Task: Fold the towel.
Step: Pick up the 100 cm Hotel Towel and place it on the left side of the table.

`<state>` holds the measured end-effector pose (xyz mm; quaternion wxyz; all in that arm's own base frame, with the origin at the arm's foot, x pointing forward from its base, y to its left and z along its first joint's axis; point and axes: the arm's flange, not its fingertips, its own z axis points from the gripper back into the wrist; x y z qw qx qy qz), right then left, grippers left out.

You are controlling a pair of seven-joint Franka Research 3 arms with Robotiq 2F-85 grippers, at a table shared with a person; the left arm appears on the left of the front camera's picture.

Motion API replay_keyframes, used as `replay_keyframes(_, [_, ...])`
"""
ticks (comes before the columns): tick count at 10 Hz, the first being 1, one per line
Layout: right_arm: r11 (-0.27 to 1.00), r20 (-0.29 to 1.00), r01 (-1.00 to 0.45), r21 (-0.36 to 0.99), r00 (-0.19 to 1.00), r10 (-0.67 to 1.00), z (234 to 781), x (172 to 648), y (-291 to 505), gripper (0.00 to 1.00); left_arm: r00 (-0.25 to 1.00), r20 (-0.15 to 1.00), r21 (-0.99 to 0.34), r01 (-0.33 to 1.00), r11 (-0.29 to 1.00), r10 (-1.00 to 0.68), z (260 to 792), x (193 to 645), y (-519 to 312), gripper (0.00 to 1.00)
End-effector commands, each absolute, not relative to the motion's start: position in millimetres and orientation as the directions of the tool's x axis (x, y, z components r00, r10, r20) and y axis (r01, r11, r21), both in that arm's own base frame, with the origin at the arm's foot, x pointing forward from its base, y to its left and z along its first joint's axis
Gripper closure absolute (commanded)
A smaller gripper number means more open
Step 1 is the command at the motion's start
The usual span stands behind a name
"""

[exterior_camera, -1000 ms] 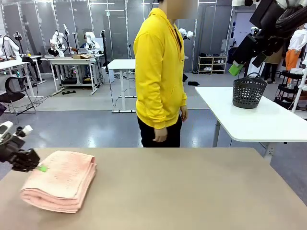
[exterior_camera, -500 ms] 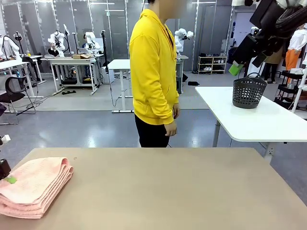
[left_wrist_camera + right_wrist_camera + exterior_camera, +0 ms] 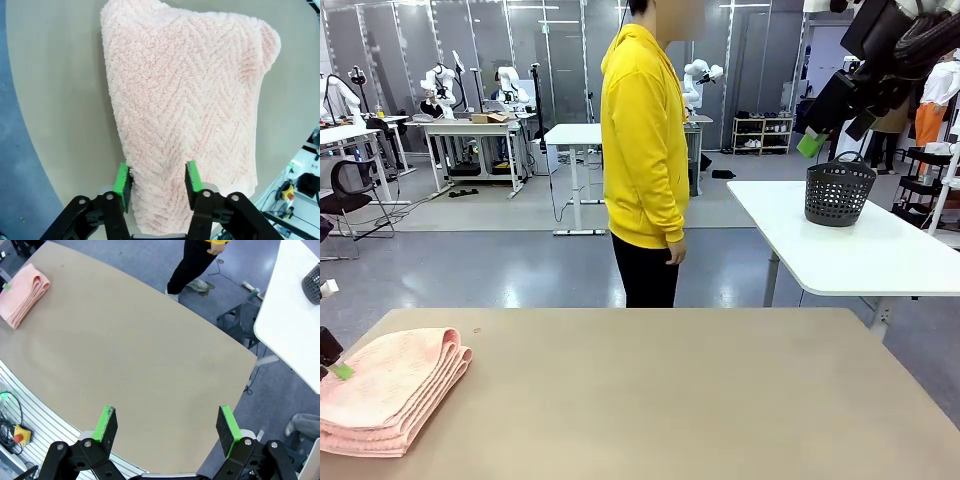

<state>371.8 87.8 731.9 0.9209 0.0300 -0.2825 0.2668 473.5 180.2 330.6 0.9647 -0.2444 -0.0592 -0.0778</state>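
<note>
The folding looks finished: one pink towel (image 3: 185, 110) lies in a stacked fold on the tan table (image 3: 700, 400), its near edge between the parted green pads of the left gripper (image 3: 156, 181), which grips nothing. Next, I'd guess, that arm backs straight off. The right gripper (image 3: 165, 425) hangs spread wide, empty, high over the table, towel well apart. Several people stand beyond.
</note>
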Motion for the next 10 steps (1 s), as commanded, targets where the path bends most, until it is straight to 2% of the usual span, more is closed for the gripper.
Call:
replay_keyframes(1, [0.856,0.531,-0.508,-0.095,0.701,0.476,733,371,87,0.0,0.983,0.147,-0.4,0.162,0.902,-0.111,338,462,173,0.0])
replay_keyframes(7, [0.856,0.531,-0.508,-0.095,0.701,0.476,733,371,87,0.0,0.988,0.129,-0.317,0.124,0.94,-0.086,359,446,161,0.0])
replay_keyframes(10, [0.856,0.531,-0.508,-0.095,0.701,0.476,733,371,87,0.0,0.986,0.131,-0.356,0.145,0.923,-0.104,353,452,172,0.0])
